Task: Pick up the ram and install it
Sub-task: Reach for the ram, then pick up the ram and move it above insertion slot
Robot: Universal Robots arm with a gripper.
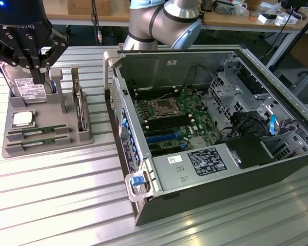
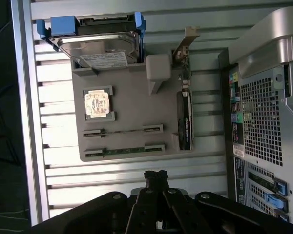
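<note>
Surface: ribbed metal table (image 1: 56, 205); its grooves run from the exterior view's left to its right
Exterior view's left: grey parts holder (image 1: 41, 149); sits flat on the table
Exterior view's right: open computer case (image 1: 205, 193); lies on its side, interior facing up
Spacing: holder and case near each other, not touching; a strip of bare table between them

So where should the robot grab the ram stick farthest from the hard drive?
Probably grip the ram at its bare middle, coming straight down and pinching its flat faces. It stands on edge in the grey tray, with holders covering both ends.
</note>
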